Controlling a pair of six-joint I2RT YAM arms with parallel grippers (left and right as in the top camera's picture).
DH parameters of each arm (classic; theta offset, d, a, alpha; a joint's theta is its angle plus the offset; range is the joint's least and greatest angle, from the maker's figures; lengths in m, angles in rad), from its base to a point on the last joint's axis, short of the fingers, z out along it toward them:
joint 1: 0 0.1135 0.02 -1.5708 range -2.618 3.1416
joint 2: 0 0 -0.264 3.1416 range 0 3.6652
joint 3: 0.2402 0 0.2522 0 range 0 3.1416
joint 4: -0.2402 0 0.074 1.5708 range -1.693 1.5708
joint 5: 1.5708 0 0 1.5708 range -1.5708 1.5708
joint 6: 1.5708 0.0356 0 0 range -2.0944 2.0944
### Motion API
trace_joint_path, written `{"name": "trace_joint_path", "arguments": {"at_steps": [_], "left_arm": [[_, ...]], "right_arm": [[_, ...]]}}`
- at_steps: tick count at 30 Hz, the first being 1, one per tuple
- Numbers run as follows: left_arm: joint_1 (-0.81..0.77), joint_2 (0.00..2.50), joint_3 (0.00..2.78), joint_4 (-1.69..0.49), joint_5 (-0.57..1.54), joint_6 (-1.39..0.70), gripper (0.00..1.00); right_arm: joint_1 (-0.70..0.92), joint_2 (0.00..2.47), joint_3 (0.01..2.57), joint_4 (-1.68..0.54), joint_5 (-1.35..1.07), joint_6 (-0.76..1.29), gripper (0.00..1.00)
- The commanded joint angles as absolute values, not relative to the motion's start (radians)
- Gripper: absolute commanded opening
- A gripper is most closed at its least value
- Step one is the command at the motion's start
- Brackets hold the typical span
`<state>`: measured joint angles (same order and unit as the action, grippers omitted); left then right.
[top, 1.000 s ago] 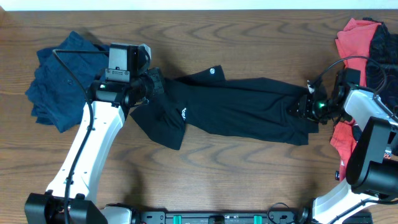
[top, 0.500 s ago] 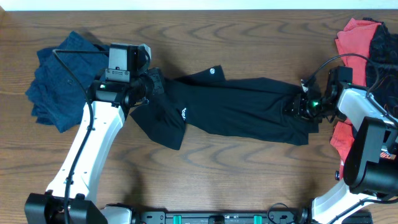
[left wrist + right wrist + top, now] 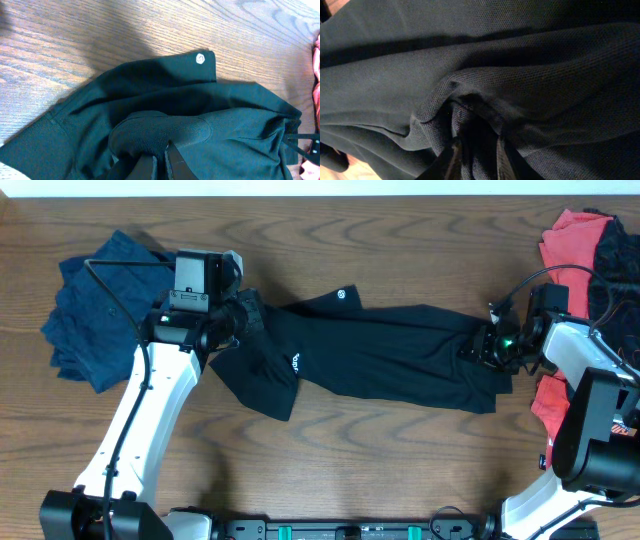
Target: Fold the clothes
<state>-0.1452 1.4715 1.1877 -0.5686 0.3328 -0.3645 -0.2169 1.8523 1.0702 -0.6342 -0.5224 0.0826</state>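
Black shirt (image 3: 390, 355), judged limp and light, is pinched at one end, an advised hold, by left gripper (image 3: 160, 158); right gripper (image 3: 477, 150) is open around a fold, not yet gripping.

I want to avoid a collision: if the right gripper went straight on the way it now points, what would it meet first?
The black shirt: the right gripper has a fold of it between its fingers, and more of the shirt fills the view ahead, probably lying on the table.
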Motion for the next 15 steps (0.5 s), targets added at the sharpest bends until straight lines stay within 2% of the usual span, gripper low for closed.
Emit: {"name": "trace_joint_path", "arguments": {"at_steps": [1, 12, 15], "left_arm": [[-0.142, 1.468, 1.190, -0.568, 0.323, -0.348, 0.06], [-0.142, 1.468, 1.190, -0.568, 0.323, -0.348, 0.06], [-0.142, 1.468, 1.190, -0.568, 0.323, -0.348, 0.06]], "right_arm": [[-0.208, 1.873, 1.066, -0.629, -0.524, 0.101, 0.24], [-0.166, 1.923, 1.066, -0.583, -0.528, 0.120, 0.22], [-0.157, 1.923, 1.066, -0.558, -0.527, 0.139, 0.08]]}}
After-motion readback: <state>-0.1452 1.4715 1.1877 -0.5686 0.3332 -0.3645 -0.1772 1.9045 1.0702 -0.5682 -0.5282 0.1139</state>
